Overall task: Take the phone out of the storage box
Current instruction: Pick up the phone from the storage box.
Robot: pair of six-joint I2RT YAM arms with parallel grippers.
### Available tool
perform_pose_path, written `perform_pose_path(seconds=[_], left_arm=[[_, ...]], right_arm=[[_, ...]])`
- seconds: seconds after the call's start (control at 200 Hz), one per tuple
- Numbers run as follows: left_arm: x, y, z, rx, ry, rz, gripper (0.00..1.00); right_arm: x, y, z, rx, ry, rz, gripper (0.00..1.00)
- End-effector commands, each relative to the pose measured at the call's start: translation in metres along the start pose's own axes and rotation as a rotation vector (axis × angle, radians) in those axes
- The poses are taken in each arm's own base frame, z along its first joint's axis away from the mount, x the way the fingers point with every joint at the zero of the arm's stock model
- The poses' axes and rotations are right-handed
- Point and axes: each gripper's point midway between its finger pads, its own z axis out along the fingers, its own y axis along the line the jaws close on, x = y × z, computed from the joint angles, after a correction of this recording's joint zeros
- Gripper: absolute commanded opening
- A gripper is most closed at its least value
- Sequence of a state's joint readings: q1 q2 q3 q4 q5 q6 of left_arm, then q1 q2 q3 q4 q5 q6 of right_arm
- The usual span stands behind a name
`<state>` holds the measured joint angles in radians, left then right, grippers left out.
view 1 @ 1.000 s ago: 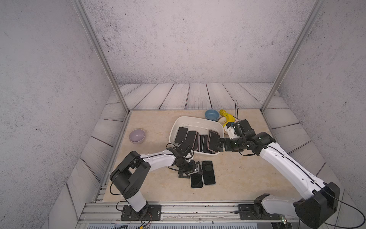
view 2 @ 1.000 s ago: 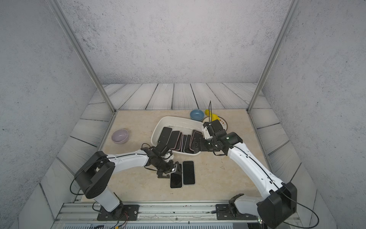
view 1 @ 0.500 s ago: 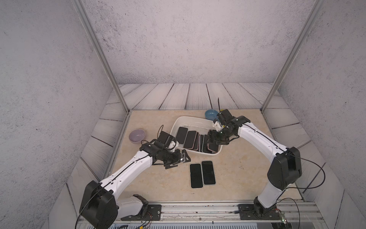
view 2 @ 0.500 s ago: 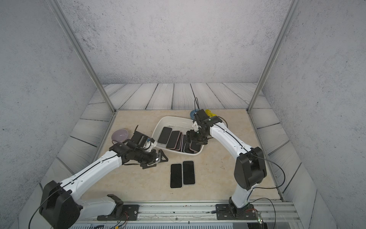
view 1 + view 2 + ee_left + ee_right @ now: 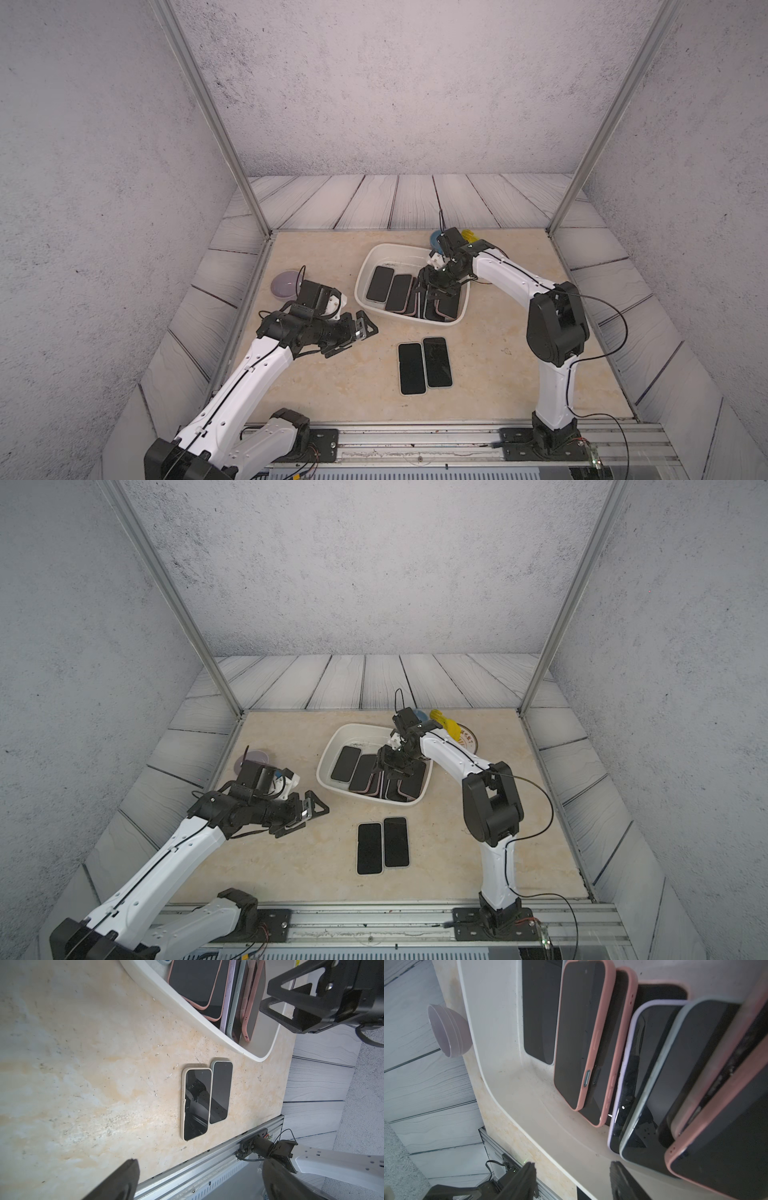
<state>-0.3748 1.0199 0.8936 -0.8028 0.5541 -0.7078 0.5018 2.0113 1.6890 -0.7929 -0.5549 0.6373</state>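
Right claw [image 5: 434, 296] hangs low over the storage box [image 5: 399, 254], above the middle of the row of phones [image 5: 399, 291] that lean on one another inside it. Both top views: its black fingers merge with the dark screens, so the gap is unreadable there. Right wrist view: fingertips [image 5: 527, 1178] stand partly apart, only the white box wall between them, nothing gripped. Same view gives case colours: pink, lilac, pale green.

Left claw [image 5: 353, 340] hovers over the desk [image 5: 332, 395] just left of the box, jaws spread wide, empty. Left wrist view adds detail on the pair of phones [image 5: 196, 1101] lying flat on the desk near the box: beige case and pale green case, long edges touching, screens up.

Lilac bowl [image 5: 284, 284] sits behind the left claw, visible in top views and right wrist view.
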Motion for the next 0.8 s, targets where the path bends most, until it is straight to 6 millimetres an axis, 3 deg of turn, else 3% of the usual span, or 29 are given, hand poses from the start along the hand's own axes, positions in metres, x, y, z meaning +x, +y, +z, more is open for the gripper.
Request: perform_pose_path(seconds=[0.0,0.796], left_arm=[[0.0,0.002,0.0,0.002,0.003,-0.008,0.99],[0.015,0.012,-0.009,-0.025,0.004,-0.017,0.99]], right_arm=[[0.0,0.013,0.011,-0.048,0.018,0.014,0.62],[-0.022,-0.022,0.074,0.133,0.02,0.086,0.59]])
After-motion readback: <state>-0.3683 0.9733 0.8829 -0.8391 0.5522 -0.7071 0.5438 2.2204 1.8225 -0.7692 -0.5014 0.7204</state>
